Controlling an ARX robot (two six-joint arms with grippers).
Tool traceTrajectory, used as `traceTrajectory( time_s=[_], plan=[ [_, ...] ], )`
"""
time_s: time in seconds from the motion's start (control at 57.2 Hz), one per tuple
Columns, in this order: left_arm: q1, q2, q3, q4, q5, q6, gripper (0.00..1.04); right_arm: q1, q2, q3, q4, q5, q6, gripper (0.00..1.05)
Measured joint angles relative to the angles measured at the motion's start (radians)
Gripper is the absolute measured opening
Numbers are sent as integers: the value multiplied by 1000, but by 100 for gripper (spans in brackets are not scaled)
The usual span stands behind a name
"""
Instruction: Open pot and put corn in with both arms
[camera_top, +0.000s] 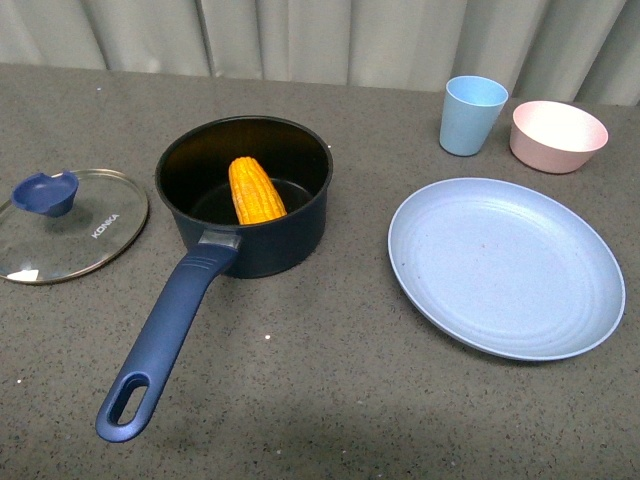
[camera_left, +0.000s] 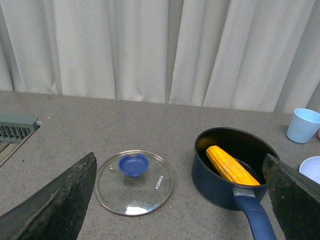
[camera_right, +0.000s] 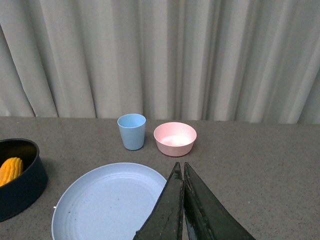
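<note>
We count one pot, one corn cob, one glass lid, one plate, one cup and one bowl, all on a grey speckled table before a pale curtain.

In the front view the pot sits left of centre, uncovered, its long blue handle running toward the lower left and ending in an oval hole. The corn lies inside the pot, leaning against the near wall by the handle root, its tip toward the back. The lid rests flat on the table at the left edge of the frame, beside the pot and apart from it, its blue knob upward. The plate occupies the right half of the frame and holds nothing. The cup and bowl stand at the upper right, just beside each other; we see nothing in either.

Neither arm shows in the front view. In the left wrist view the left gripper hangs above the table with its jaws spread wide and holding nothing; the lid and the pot with its corn lie between the two fingers. In the right wrist view the right gripper has its jaws pressed together with nothing between them, over the edge of the plate.
</note>
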Motion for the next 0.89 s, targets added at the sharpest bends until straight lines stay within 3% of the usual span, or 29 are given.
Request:
traceTrajectory(
  time_s=[0.28, 0.769, 0.804, 0.892],
  plan=[
    [0, 0, 0, 0, 0, 0, 98, 0, -1, 0, -4, 0, -1, 3],
    [0, 0, 0, 0, 0, 0, 98, 0, -1, 0, -4, 0, 0, 93],
    [0, 0, 0, 0, 0, 0, 98, 0, -1, 0, -4, 0, 1, 97],
    [0, 0, 0, 0, 0, 0, 98, 0, -1, 0, -4, 0, 1, 95]
  ],
)
